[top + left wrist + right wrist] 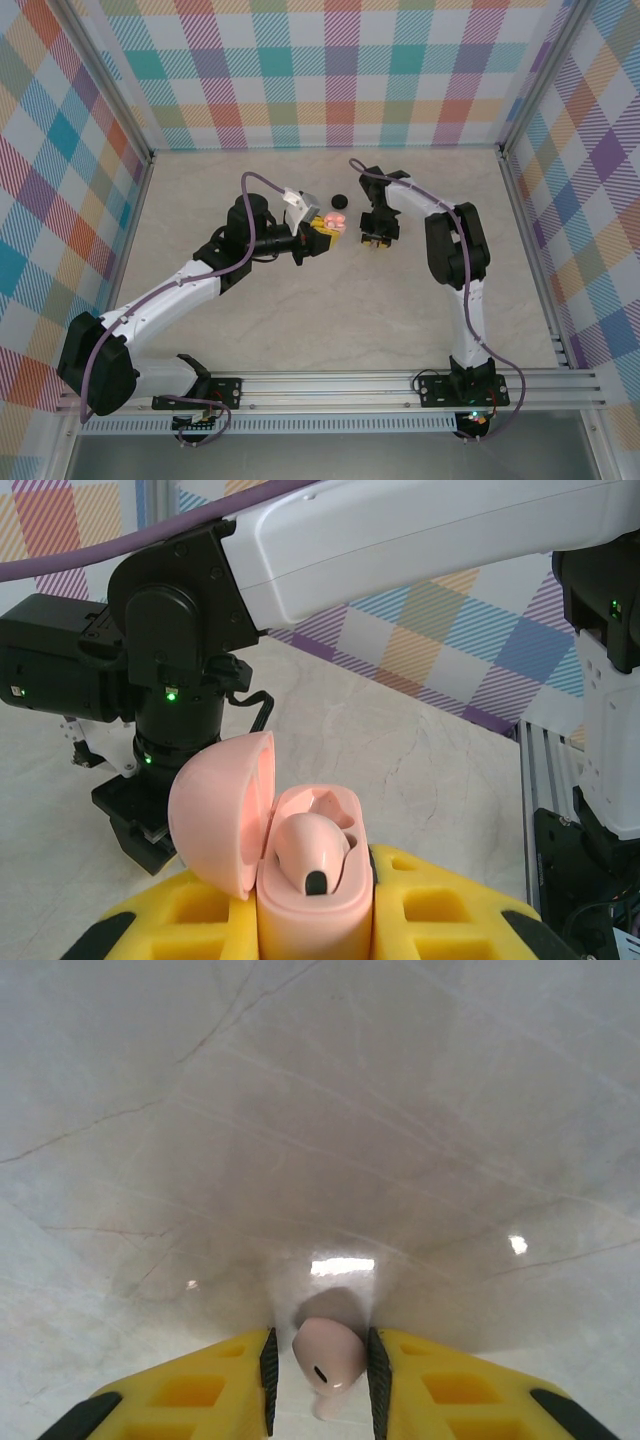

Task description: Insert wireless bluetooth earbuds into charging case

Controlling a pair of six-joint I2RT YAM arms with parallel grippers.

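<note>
My left gripper (316,905) is shut on a pink charging case (312,925) and holds it upright above the table, its lid (215,815) swung open to the left. One pale pink earbud (315,850) sits in a socket of the case; the socket beside it shows bare. From above, the case (335,220) hangs near the table's middle, with my left gripper (322,234) just left of it. On the tabletop lies a second pink earbud (328,1355), with my right gripper (320,1362) closed in on it and its black pads at both sides. My right gripper (377,238) points down just right of the case.
A small round black thing (338,199) lies on the table behind the case. The right arm's black wrist (170,680) stands close behind the open lid. Checked walls enclose the marble table (330,320), and a metal rail (400,385) runs along the near edge.
</note>
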